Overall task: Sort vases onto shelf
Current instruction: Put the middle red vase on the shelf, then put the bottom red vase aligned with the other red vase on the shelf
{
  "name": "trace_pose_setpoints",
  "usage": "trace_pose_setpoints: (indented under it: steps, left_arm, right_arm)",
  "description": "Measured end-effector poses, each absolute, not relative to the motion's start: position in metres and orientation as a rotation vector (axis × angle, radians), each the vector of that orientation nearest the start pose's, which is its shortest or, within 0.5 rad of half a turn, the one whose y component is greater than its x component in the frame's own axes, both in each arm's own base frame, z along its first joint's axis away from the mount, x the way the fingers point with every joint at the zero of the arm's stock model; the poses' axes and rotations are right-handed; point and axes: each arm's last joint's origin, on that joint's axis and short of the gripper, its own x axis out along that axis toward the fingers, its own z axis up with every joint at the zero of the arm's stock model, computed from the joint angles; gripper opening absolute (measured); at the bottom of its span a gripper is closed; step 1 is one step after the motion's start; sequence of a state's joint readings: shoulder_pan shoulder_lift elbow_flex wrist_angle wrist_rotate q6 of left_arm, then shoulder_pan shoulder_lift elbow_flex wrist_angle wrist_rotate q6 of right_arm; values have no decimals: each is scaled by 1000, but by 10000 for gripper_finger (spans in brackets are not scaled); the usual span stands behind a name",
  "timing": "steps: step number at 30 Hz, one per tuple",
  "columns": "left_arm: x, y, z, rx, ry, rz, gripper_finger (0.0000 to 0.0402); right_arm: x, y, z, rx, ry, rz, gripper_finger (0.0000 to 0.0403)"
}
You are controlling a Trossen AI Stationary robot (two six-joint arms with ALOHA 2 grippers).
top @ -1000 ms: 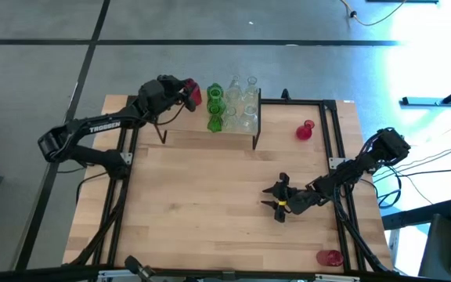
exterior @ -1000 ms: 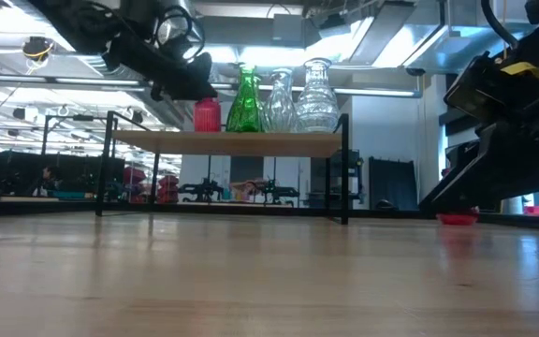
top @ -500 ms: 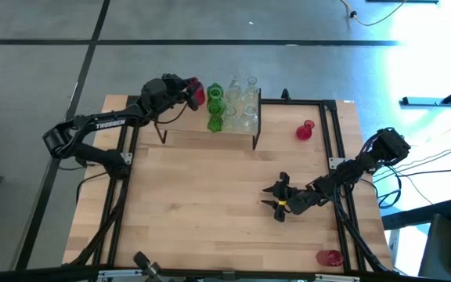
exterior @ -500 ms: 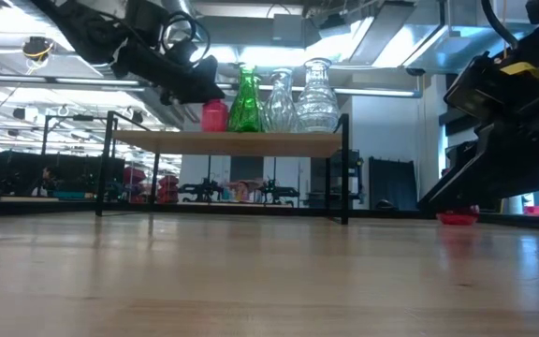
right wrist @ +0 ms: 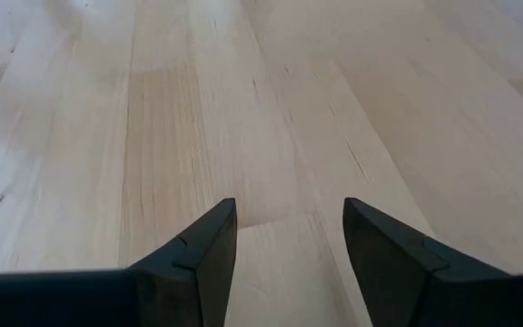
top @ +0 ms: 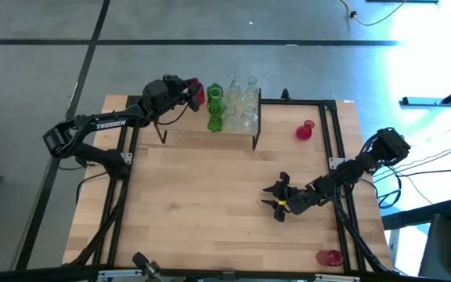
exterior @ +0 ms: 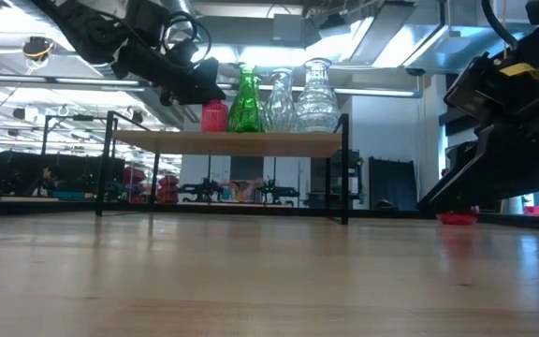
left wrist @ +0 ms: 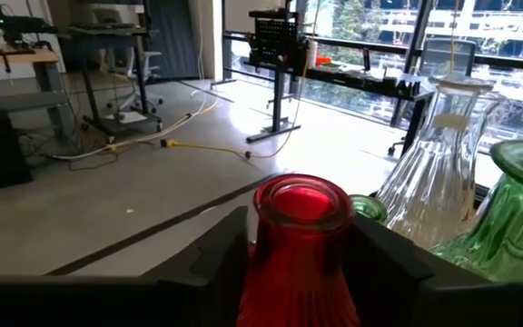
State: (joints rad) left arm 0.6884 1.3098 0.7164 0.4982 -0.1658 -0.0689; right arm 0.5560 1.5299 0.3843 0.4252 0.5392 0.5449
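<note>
Left gripper has shifted slightly: its fingers [left wrist: 209, 259] are letting go of the red vase [left wrist: 300, 245] on the shelf [exterior: 227, 141]; right gripper [right wrist: 289, 236] fingers spread.

Shelf [top: 210, 135] stands at the far edge of the desk [top: 210, 204], left of centre. A cluster of vases [top: 233, 106] occupies its right end. Left gripper [top: 192, 92] is letting go of one vase [top: 197, 95] just left of that cluster. Two vases [top: 304, 130] [top: 329, 257] rest on the desk, right side. Right gripper [top: 272, 199] sits near the desk, right of centre.
</note>
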Motion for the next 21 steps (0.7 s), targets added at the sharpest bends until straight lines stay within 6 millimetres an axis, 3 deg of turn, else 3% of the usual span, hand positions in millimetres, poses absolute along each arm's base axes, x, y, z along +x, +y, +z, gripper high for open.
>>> trace_pose_setpoints:
  steps: [13, 21]
  left_arm:
    - [217, 183, 266, -81, 29, 814, 257]
    - [204, 173, 292, -49, -88, 823, 319]
  right_arm:
    - [207, 111, 108, 153, 594, -149, 186]
    - [207, 111, 108, 155, 598, -142, 186]
